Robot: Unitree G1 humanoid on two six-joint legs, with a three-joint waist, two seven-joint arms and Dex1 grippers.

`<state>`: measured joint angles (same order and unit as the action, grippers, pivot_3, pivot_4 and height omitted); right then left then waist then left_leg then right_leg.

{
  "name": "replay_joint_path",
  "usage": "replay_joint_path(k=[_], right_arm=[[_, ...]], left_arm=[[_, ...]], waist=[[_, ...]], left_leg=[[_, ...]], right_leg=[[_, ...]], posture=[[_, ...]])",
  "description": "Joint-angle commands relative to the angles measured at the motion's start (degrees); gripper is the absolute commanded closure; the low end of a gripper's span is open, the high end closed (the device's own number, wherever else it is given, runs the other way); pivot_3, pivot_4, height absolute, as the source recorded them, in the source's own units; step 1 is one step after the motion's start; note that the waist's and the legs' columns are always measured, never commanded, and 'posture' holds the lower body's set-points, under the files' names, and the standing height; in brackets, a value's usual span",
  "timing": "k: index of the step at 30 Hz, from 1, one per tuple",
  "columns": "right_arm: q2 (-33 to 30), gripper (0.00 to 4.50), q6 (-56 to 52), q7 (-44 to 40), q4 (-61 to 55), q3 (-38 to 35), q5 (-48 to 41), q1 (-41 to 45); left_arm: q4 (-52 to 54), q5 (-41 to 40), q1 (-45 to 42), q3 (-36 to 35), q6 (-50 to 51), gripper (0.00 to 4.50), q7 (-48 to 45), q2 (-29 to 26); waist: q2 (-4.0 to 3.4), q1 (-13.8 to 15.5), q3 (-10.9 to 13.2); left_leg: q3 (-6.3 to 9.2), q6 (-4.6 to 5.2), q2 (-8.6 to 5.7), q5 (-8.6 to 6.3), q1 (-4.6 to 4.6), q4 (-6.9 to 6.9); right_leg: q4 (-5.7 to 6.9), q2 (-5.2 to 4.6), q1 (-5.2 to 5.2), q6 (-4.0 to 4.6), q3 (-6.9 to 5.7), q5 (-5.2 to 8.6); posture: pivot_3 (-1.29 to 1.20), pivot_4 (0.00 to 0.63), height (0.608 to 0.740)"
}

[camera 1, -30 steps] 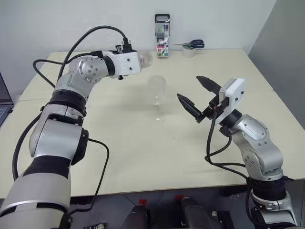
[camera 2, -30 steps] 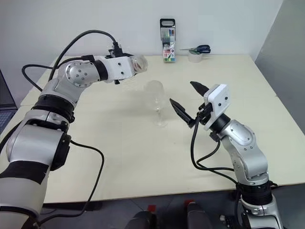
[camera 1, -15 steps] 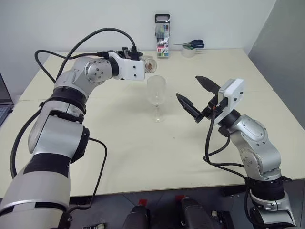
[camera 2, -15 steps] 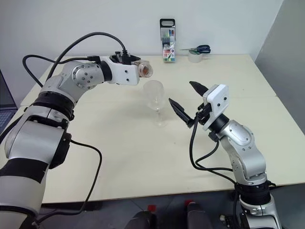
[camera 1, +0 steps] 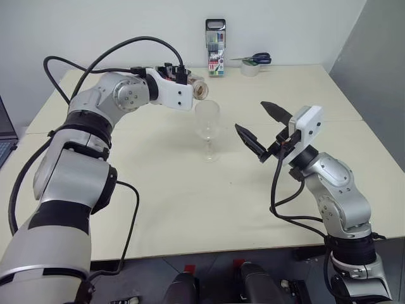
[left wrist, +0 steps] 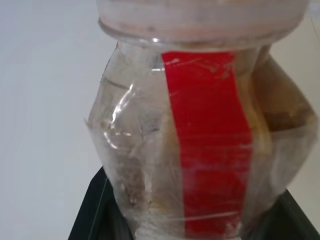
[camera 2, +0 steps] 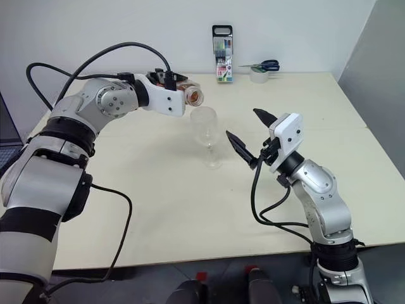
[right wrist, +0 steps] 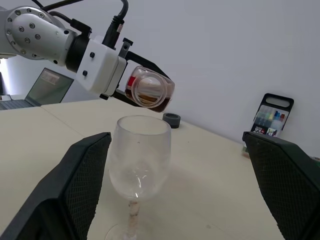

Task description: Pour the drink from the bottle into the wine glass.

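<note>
Currently the left gripper, clamped on the bottle, tips it above the wine glass; right gripper spread apart; next, tilt further.

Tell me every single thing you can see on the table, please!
bottle: one, clear with red label, tipped over the glass, held by the left hand.
drink: reddish-brown, inside the bottle.
wine glass: one, clear, mid-table, upright.
marker case: one, black, multicoloured pens, far edge.
scissors: one pair, dark handles, far edge.
tape roll: one, pale, under the scissors.
cap: one, grey, behind the glass.
laptop: one, left side.
left hand: shut on the bottle.
right hand: open, beside the glass.
</note>
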<state>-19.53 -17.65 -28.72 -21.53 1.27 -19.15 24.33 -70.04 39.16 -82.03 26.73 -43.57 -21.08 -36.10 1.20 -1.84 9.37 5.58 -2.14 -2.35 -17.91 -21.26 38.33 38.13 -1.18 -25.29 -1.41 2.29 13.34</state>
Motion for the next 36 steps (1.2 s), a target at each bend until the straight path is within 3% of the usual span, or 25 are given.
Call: replay_joint_path(k=[1,36], right_arm=[[0.31,0.0,1.7,-0.17,-0.8,-0.36,0.0,0.45],[-0.07,0.0,3.27,-1.04,-0.19,0.02,0.47,-0.12]], left_arm=[[0.81,1.78,-3.64,0.6,-0.5,2.71,3.84,-1.41],[-0.75,8.63,-7.04,5.31,-0.86,2.71,12.64,-3.09]], waist=[[0.0,0.0,0.0],[0.0,-0.01,0.0]], left_leg=[[0.0,0.0,0.0,0.0,0.0,0.01],[-0.04,0.04,-0.05,-0.02,-0.23,0.6]], right_leg=[[0.01,0.0,0.0,0.0,0.0,0.0],[0.52,-0.02,-0.08,-0.13,-0.06,0.07]], posture=[[0.0,0.15,0.74],[0.0,0.15,0.74]])
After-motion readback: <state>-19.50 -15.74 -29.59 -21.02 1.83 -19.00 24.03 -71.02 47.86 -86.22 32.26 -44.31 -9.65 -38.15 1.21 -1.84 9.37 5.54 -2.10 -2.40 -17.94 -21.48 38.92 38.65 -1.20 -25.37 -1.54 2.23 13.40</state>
